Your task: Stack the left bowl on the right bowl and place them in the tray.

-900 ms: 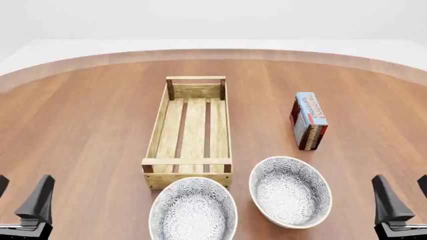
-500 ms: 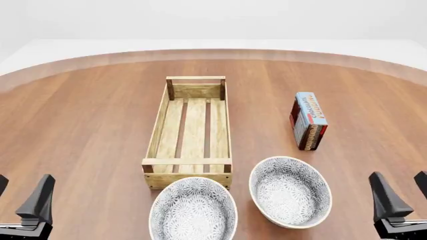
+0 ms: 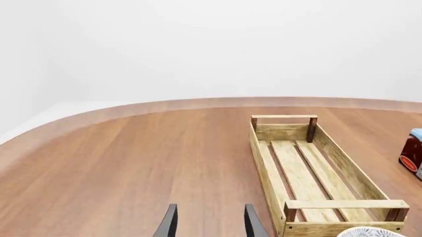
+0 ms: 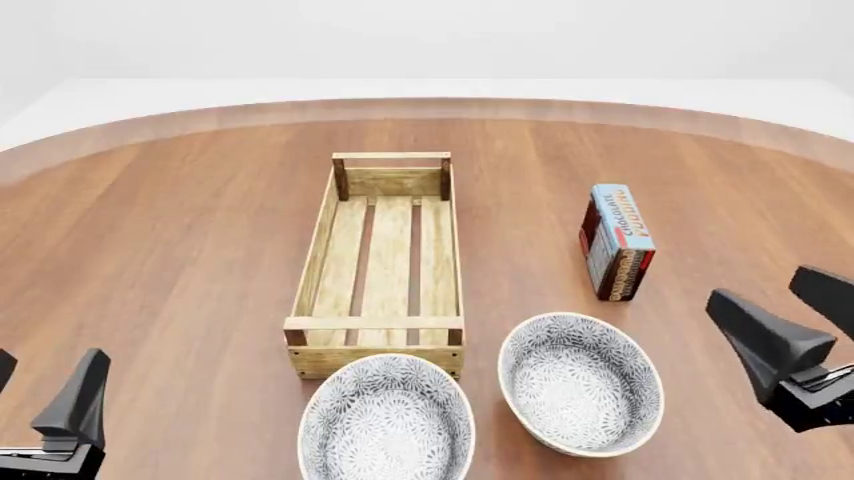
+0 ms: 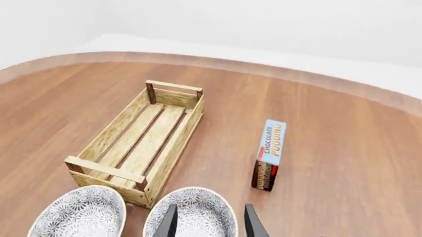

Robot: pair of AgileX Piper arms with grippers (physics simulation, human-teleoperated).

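Observation:
Two grey patterned bowls sit near the table's front edge: the left bowl (image 4: 386,420) and the right bowl (image 4: 582,381), side by side and apart. The light-wood slatted tray (image 4: 380,262) stands empty just behind the left bowl. My left gripper (image 4: 44,390) is open and empty at the front left, far from the bowls. My right gripper (image 4: 787,315) is open and empty, raised to the right of the right bowl. The right wrist view shows both bowls (image 5: 78,213) (image 5: 195,217) and the tray (image 5: 142,139) past its open fingers (image 5: 170,222).
A blue-and-red chocolate pudding carton (image 4: 618,240) stands upright right of the tray and behind the right bowl; it also shows in the right wrist view (image 5: 270,154). The round wooden table (image 4: 160,230) curves away at the back.

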